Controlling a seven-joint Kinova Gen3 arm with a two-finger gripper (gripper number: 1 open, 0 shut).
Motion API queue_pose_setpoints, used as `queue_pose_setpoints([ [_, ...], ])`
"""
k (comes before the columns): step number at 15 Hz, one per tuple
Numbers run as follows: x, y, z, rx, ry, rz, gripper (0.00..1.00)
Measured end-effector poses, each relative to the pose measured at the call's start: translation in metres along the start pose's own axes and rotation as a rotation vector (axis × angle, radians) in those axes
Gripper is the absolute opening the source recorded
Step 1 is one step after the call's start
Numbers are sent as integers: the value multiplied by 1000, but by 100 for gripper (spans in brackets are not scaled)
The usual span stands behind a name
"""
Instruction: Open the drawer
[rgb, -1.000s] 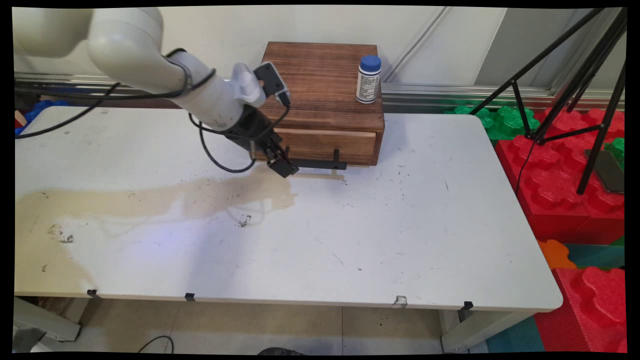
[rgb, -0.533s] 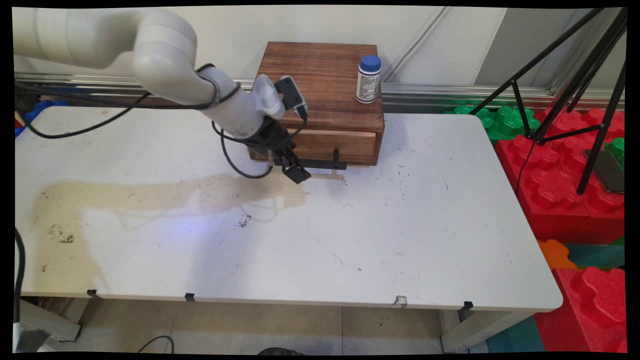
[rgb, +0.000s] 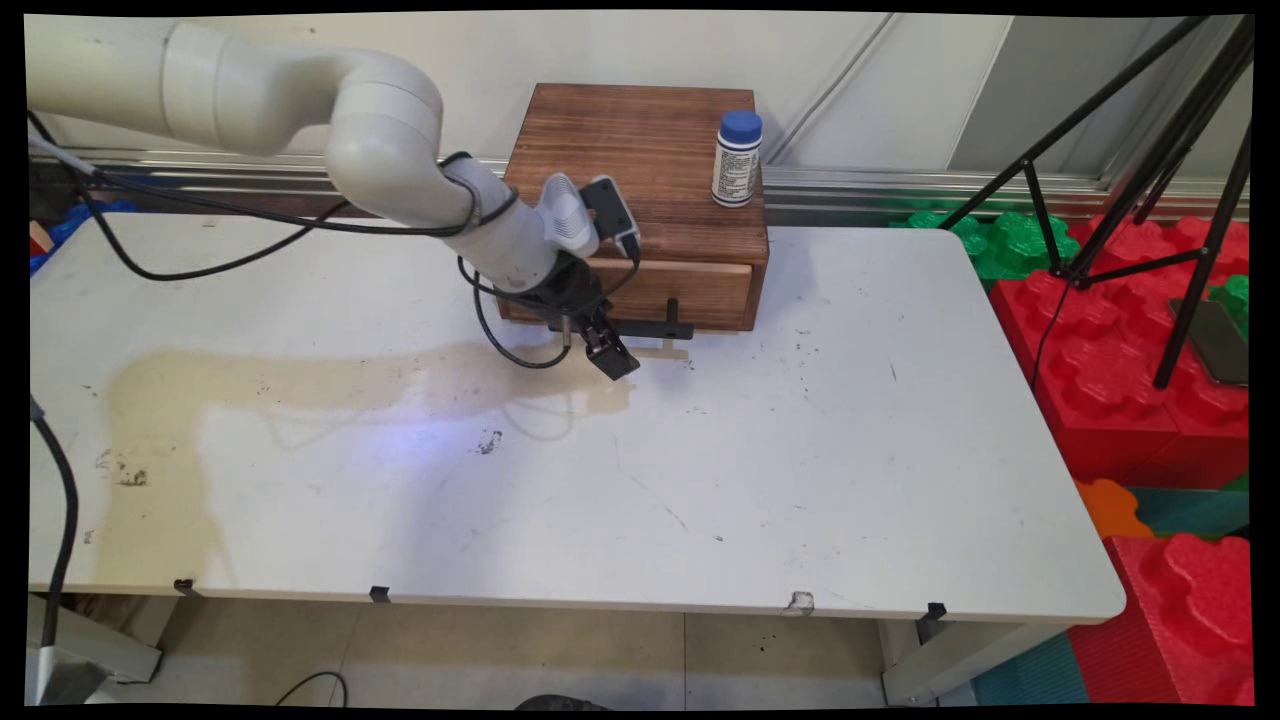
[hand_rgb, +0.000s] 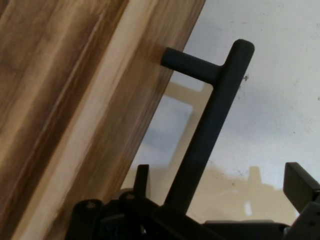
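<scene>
Moved rightward across the frame's center since a second ago, the gripper (rgb: 612, 358) now sits at the black handle (rgb: 640, 328) of the wooden drawer box (rgb: 640, 170) at upper center. Its fingers (hand_rgb: 300, 185) are spread, with the handle bar (hand_rgb: 210, 130) running between them in the hand view, not pinched. A white bottle with a blue cap (rgb: 737, 158) stands on the box's right edge. The arm's tan shadow falls on the white table (rgb: 800, 480) at left.
</scene>
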Motion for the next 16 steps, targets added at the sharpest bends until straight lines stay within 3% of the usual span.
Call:
queue_pose_setpoints([
  [6, 2, 3, 14, -8, -21, 11, 100],
  [16, 2, 18, 13, -12, -60, -5, 100],
])
